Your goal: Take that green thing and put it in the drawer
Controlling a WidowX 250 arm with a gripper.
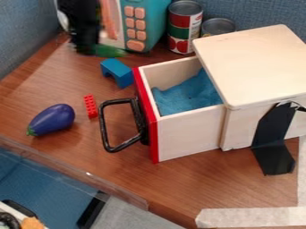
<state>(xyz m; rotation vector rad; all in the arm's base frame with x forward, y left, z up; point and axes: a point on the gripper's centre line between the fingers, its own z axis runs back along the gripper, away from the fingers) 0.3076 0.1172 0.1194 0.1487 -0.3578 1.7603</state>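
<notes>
The black gripper hangs at the upper left of the camera view, in front of the teal toy microwave, and looks blurred. A blurred green thing is right at its lower end, on the right side; it is held. The wooden drawer, with a red front and a black handle, is pulled out toward the left from its box. A blue cloth lies inside it.
A blue block and a red brick lie left of the drawer, with a purple eggplant farther left. Behind stand the microwave and two cans. The wooden lid covers the box at the right.
</notes>
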